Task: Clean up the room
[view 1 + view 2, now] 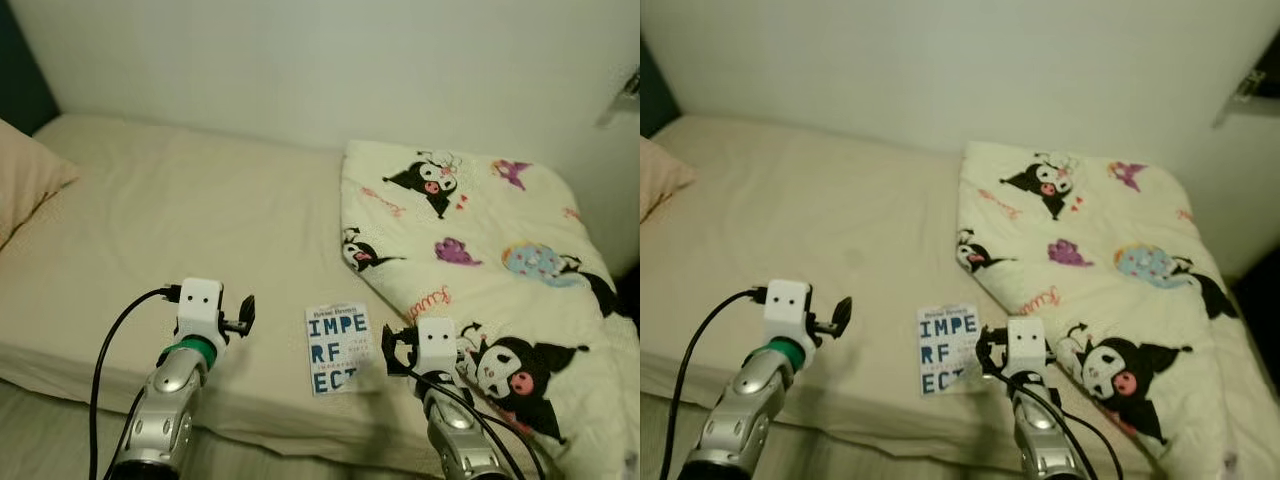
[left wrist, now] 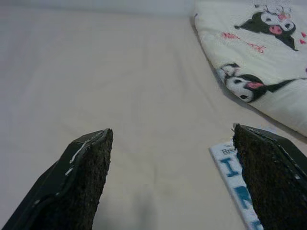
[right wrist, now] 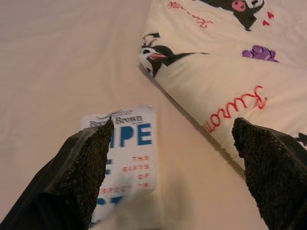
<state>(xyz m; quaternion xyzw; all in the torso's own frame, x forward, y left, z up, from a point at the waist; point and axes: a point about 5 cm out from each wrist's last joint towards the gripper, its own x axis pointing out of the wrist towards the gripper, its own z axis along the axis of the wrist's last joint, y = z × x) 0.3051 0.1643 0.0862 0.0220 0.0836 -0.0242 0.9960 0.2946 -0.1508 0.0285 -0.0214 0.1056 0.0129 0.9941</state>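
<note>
Two grippers, left [image 1: 243,318] and right [image 1: 392,352], fingers wide, flank book [image 1: 338,348] on bed [image 1: 190,220].

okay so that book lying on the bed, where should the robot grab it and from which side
Probably by the book's near short edge, coming in low from the robot's side. It lies flat on the bed sheet close to the mattress edge, so one finger could slide under there. The folded blanket crowds its right side. The open right gripper is nearest, just off to its right.
</note>
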